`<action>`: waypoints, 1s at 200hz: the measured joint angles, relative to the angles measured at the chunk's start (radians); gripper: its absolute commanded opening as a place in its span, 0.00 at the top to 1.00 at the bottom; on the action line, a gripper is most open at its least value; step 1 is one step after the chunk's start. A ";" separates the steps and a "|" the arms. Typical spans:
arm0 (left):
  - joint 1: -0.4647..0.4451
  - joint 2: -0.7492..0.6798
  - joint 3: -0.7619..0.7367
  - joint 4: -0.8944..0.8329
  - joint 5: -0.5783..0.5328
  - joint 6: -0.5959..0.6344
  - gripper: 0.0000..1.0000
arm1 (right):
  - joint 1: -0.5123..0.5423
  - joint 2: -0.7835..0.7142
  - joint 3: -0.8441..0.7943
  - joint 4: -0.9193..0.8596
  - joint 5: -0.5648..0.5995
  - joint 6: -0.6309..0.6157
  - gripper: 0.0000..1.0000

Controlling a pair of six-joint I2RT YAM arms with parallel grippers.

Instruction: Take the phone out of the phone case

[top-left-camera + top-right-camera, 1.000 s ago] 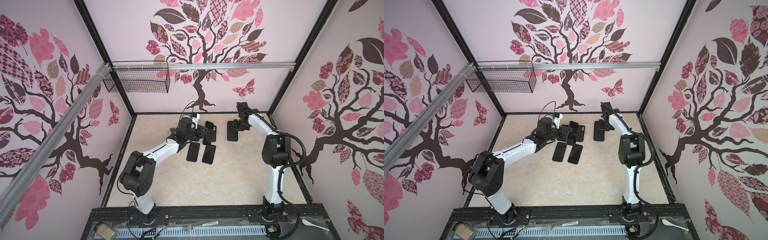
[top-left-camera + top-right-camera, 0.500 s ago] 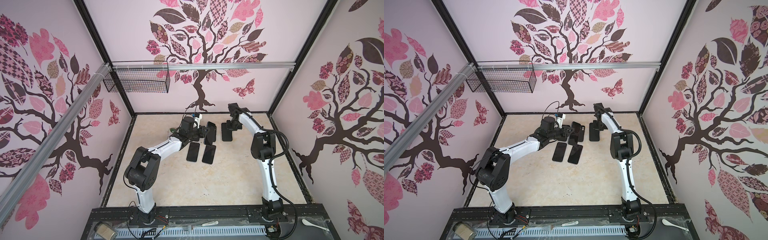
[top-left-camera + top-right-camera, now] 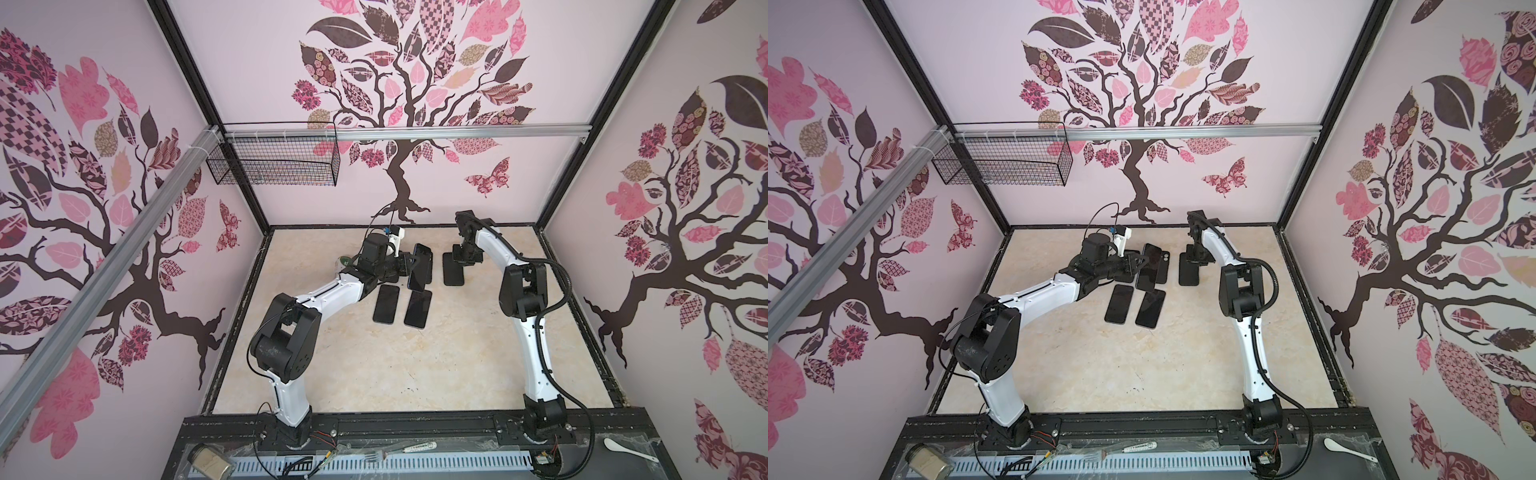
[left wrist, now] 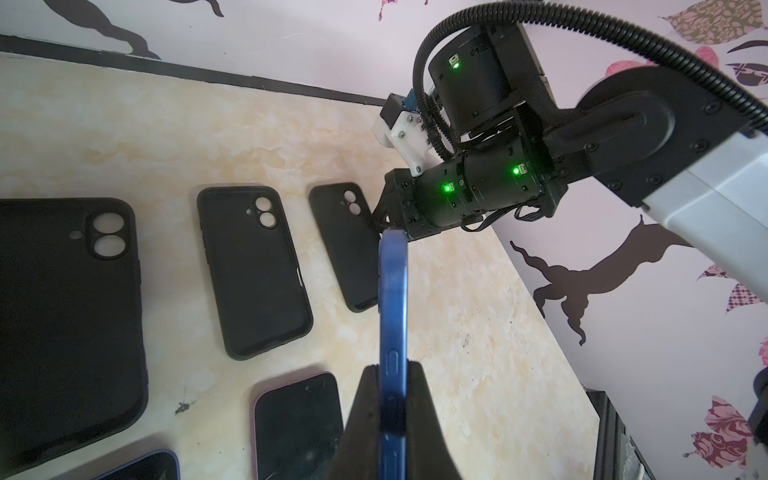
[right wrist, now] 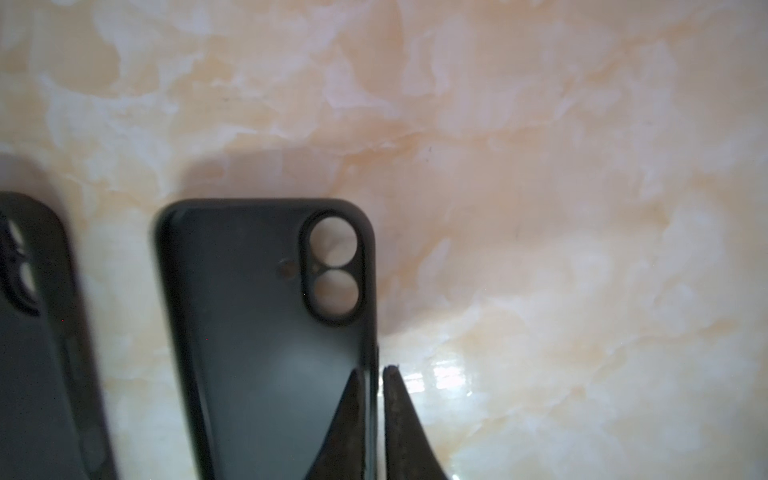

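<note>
My left gripper (image 4: 392, 368) is shut on a blue phone (image 4: 392, 299) and holds it on edge above the table, bare of any case; both top views show this phone (image 3: 419, 266) (image 3: 1150, 268) standing upright. An empty black phone case (image 5: 257, 332) lies flat on the marble table, inside up, with its camera holes showing. My right gripper (image 5: 371, 370) straddles that case's side wall with its jaws slightly open, and a thin gap shows beside one finger. In the top views the case (image 3: 453, 270) lies just under the right gripper (image 3: 463, 262).
Two more empty black cases (image 4: 253, 270) (image 4: 62, 324) lie left of that one. Two bare phones (image 3: 386, 304) (image 3: 417, 308) lie face up side by side nearer the front. A wire basket (image 3: 274, 166) hangs on the back left wall.
The right arm has carried the black case leftward and down onto the table, and its jaws have parted slightly. The left arm still holds the blue phone, almost unmoved.
</note>
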 measured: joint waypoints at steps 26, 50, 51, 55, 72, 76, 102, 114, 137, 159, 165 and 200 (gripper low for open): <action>0.000 -0.001 -0.002 0.007 0.006 -0.003 1.00 | 0.000 0.000 0.019 -0.003 -0.005 0.007 0.61; 0.000 -0.020 -0.021 0.035 0.025 -0.019 1.00 | 0.000 -0.027 -0.002 0.003 -0.004 0.019 0.55; 0.000 -0.021 -0.023 0.035 0.026 -0.019 1.00 | 0.000 -0.032 -0.008 0.006 -0.004 0.023 0.55; 0.000 -0.029 -0.029 0.039 0.028 -0.021 1.00 | 0.000 -0.044 -0.025 0.010 -0.005 0.022 0.53; -0.002 -0.088 -0.077 0.049 0.032 -0.031 1.00 | 0.000 -0.157 -0.169 0.056 -0.016 0.049 0.49; -0.003 -0.108 -0.094 0.050 0.030 -0.034 1.00 | 0.000 -0.191 -0.214 0.071 -0.022 0.051 0.49; -0.026 -0.267 -0.209 0.055 -0.005 -0.044 1.00 | 0.000 -0.459 -0.501 0.174 -0.067 0.101 0.45; -0.042 -0.345 -0.260 0.060 -0.019 -0.051 1.00 | 0.001 -0.581 -0.615 0.230 -0.095 0.125 0.44; -0.070 -0.480 -0.359 0.076 -0.043 -0.079 1.00 | 0.006 -0.806 -0.813 0.336 -0.169 0.170 0.43; -0.087 -0.591 -0.457 0.092 -0.068 -0.122 1.00 | 0.031 -0.991 -0.987 0.426 -0.243 0.209 0.40; -0.089 -0.620 -0.487 0.099 -0.074 -0.137 1.00 | 0.043 -1.034 -1.029 0.447 -0.267 0.220 0.39; -0.096 -0.757 -0.627 0.153 -0.100 -0.234 1.00 | 0.106 -1.268 -1.299 0.663 -0.443 0.307 0.21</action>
